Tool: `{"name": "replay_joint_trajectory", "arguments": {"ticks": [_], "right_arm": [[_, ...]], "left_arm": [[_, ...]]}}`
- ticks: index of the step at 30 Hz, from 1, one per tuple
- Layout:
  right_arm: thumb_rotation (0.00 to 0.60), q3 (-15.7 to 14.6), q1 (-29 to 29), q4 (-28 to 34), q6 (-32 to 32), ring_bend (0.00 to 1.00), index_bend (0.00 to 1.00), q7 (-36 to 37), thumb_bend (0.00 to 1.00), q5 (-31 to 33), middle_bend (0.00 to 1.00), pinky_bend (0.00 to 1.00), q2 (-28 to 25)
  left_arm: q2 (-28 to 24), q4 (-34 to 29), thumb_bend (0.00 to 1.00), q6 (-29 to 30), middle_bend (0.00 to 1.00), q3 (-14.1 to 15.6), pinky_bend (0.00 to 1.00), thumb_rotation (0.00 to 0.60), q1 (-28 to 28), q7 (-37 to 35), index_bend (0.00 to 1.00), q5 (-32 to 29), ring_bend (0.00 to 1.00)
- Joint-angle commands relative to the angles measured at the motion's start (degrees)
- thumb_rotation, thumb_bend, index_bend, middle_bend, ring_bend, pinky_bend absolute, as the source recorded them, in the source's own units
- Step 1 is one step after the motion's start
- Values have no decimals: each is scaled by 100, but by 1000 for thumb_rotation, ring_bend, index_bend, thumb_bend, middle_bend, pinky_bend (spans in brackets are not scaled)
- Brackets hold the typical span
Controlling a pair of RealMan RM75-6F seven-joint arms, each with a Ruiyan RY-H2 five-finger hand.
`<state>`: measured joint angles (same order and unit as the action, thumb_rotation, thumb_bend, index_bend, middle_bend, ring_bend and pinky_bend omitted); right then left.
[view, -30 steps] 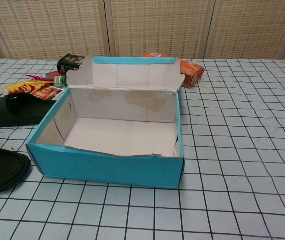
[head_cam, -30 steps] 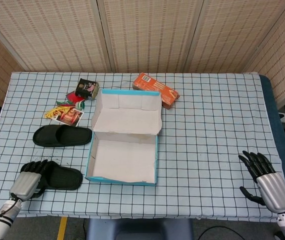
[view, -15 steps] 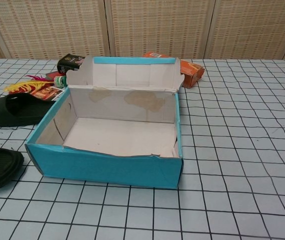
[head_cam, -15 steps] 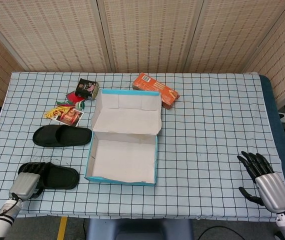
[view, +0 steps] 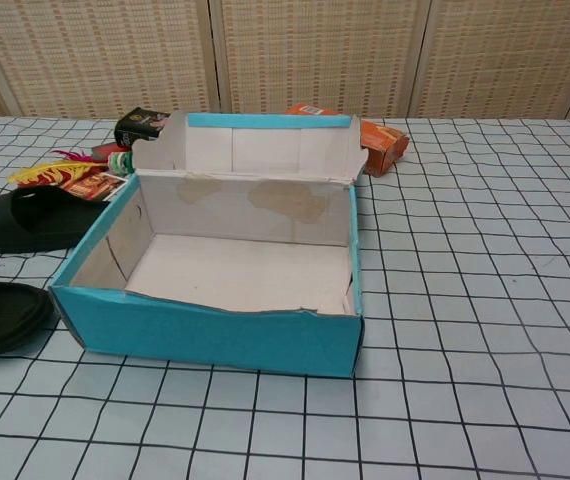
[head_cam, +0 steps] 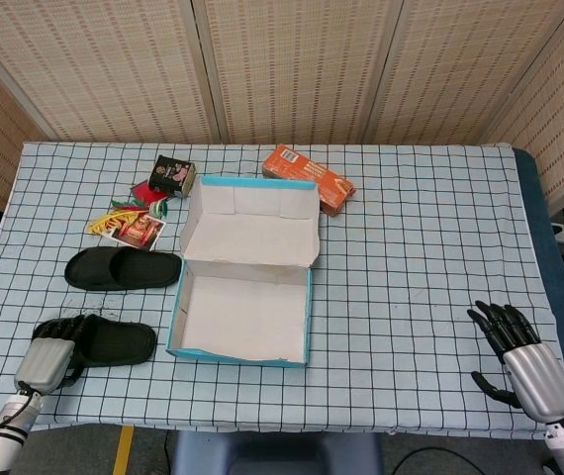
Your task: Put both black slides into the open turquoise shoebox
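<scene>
The open turquoise shoebox (head_cam: 244,312) (view: 205,330) stands mid-table with nothing in it, its lid flap propped up at the back. One black slide (head_cam: 124,268) (view: 25,222) lies flat left of the box. The other black slide (head_cam: 104,339) (view: 0,315) sits nearer the front edge; my left hand (head_cam: 47,357) grips its left end, fingers curled over the strap. My right hand (head_cam: 521,360) hovers at the front right corner of the table, fingers spread, holding nothing. Neither hand shows in the chest view.
An orange carton (head_cam: 309,178) lies behind the box. A dark small box (head_cam: 174,173) and colourful snack packets (head_cam: 129,222) sit at the back left. The checked tablecloth (head_cam: 421,257) covers the table; a folding screen stands behind.
My left hand has dragged the near slide leftward, away from the box, and turned it a little. The right hand has drifted slightly lower.
</scene>
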<state>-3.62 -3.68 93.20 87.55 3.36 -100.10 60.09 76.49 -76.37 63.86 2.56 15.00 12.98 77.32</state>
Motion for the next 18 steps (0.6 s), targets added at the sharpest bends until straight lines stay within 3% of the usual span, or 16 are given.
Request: {"name": "replay_joint_trajectory", "arguments": {"ticks": [1, 10, 18], "right_arm": [[600, -2, -2, 4, -4, 0, 0, -5, 172, -2, 0, 0, 0], [600, -7, -6, 12, -13, 0, 0, -20, 173, -4, 0, 0, 3], [600, -15, -15, 26, -30, 0, 0, -54, 173, -18, 0, 0, 19]], "left_arm": [[116, 136, 602, 375, 813, -88, 674, 600, -116, -69, 689, 144, 792], [180, 226, 667, 862, 906, -186, 745, 600, -242, -130, 800, 305, 865], [-56, -51, 669, 1830, 909, -575, 748, 600, -290, -317, 807, 676, 867]]}}
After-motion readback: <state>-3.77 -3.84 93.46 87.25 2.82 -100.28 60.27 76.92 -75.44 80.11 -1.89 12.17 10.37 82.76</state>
